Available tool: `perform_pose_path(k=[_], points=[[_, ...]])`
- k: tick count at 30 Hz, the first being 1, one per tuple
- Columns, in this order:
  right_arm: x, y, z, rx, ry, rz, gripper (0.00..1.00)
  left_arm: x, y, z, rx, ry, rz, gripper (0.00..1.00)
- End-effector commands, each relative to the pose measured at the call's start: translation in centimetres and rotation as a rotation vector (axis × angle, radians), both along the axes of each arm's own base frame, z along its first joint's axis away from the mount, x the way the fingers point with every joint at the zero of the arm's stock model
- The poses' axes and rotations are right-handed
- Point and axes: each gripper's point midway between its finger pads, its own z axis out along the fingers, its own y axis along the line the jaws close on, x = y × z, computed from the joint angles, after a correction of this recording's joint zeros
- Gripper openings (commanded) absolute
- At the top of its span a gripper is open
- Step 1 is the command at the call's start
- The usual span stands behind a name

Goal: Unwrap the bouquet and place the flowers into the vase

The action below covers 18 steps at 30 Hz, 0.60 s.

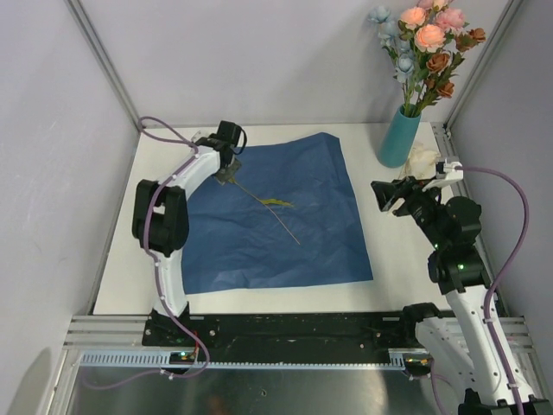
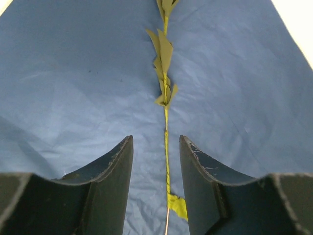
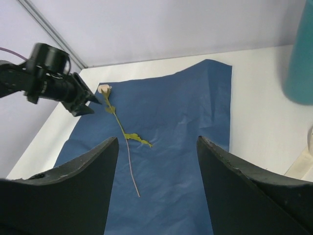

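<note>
From above, the dark blue tissue paper lies spread flat on the white bench. One loose flower lies on it with its long axis on a diagonal. Its head is at the far left, its bare stem tip at the near right, and yellow-green leaves sit about midway. The left tool is down at the head end. The teal vase stands upright at the far right, off the paper, with the other flowers in it. A cream ribbon lies just beside its foot. The right tool hangs near the vase, pointing left toward the paper.

In the left wrist view the thin stem runs straight up the middle of the picture and passes between the two fingers. They stand apart on either side of it with blue paper showing in both gaps, so this tool is open and not pinching.

In the right wrist view the right tool's fingers are spread wide with nothing between them. Beyond them the flower lies with its head far left by the left tool and its tip toward the near side. The vase's edge shows blurred at the right.
</note>
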Motion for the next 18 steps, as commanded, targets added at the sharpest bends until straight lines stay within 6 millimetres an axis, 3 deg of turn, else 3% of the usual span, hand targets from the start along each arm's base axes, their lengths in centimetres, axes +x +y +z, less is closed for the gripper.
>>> perform_pose_path(k=[1,9,18], points=[[-0.7,-0.5,1.3,-0.01,-0.052,-0.033,0.7,2.0,0.2,0.5,0.014,-0.027,0.031,0.48],[-0.9,-0.9,1.4,-0.017,-0.06,-0.058,0.7,4.1,0.5,-3.3,0.017,0.034,0.035,0.47],[-0.8,-1.8,1.6,-0.059,-0.084,-0.104,0.7,3.7,1.6,-6.3,0.001,0.099,0.081,0.47]])
